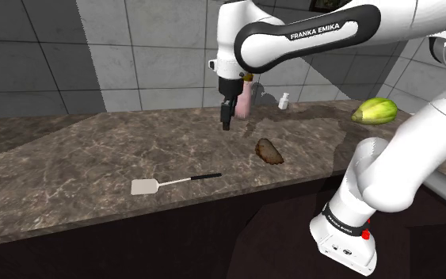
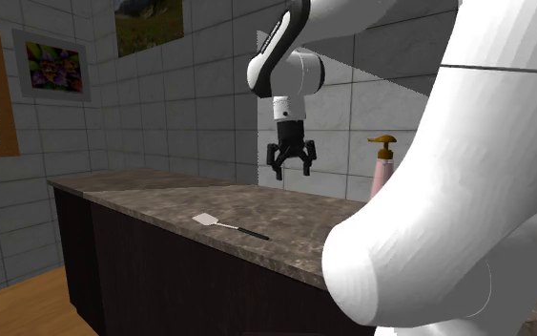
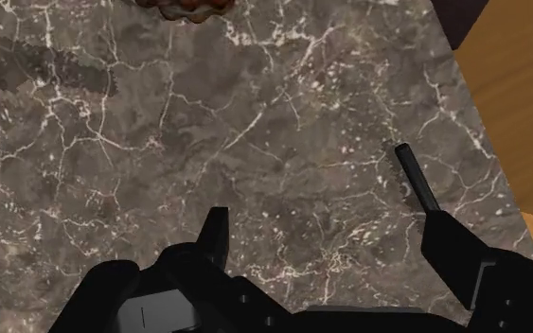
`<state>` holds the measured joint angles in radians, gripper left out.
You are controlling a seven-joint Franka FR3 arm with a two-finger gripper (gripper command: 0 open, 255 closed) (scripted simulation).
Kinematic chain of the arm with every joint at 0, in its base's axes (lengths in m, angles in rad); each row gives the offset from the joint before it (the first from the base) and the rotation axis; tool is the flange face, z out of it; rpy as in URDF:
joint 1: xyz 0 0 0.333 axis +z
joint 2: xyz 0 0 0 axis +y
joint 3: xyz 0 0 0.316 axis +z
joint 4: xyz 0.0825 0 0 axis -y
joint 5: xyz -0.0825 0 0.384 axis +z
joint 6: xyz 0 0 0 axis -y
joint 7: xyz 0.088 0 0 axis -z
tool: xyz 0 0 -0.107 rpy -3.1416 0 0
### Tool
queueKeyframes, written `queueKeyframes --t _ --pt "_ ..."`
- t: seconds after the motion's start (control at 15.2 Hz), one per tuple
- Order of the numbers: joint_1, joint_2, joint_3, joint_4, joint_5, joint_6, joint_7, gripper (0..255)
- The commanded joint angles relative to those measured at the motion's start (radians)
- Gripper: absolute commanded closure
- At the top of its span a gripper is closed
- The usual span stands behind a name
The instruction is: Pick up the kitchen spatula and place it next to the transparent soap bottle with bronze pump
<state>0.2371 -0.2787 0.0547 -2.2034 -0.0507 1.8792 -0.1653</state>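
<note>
One white-bladed, black-handled spatula lies lower left of the wide-open, empty black hand in the shoulder frame. Its long axis runs left-right, handle nearest the hand.

- My gripper hangs above the counter, pointing down, its fingers spread apart with nothing between them
- The spatula lies flat on the counter near its front edge, lower than my gripper and toward this view's left, pale blade to the left and dark handle to the right
- The bottle, pinkish with a bronze pump, stands upright by the tiled wall, well apart from the spatula
- My white arm looms large in the foreground, just right of the bottle
- Two pictures hang on the wall
</note>
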Motion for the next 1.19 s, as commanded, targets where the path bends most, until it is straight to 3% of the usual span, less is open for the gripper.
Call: queueKeyframes --t 0.0,1.12 --pt "0.021 0.052 0.016 0.020 0.005 0.031 -0.024 0" --pt "0.164 0.446 0.151 0.205 -0.018 0.221 -0.183 0"
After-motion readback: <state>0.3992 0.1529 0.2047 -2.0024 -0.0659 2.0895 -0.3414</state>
